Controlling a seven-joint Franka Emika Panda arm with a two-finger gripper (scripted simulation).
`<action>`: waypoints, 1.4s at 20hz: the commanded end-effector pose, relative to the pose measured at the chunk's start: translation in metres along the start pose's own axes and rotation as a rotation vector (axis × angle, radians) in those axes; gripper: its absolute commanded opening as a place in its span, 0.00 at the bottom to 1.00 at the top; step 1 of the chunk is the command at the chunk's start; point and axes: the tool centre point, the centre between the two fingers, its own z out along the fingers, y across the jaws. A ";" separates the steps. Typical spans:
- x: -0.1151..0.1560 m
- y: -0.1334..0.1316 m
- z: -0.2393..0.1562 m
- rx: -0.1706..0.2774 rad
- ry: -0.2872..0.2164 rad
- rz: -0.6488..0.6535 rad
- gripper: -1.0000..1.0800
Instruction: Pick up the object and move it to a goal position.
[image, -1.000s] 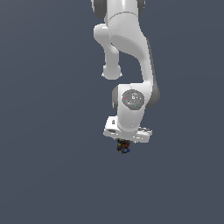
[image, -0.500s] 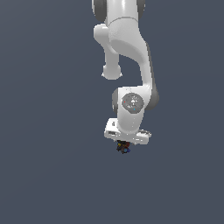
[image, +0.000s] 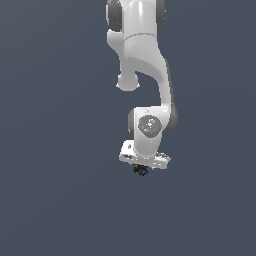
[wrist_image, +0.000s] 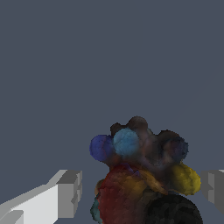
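Currently the gripper is open around the clump, which sits between its fingers, at 6 o'clock under the wrist.

The white arm hung from the top of the exterior view, its upper links bending toward that view's right before curving back down to a round wrist joint. Below the wrist sat the flat white hand body, tilted slightly, with the pincer pointing downward. In the wrist view, one pale finger stood to one side and the edge of the other showed opposite, the two set apart with the lumpy object between them.
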 end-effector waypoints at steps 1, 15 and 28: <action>-0.001 0.000 0.005 -0.001 -0.006 -0.001 0.96; 0.001 -0.001 -0.003 0.001 0.002 0.000 0.00; 0.001 -0.010 -0.088 0.000 0.001 0.000 0.00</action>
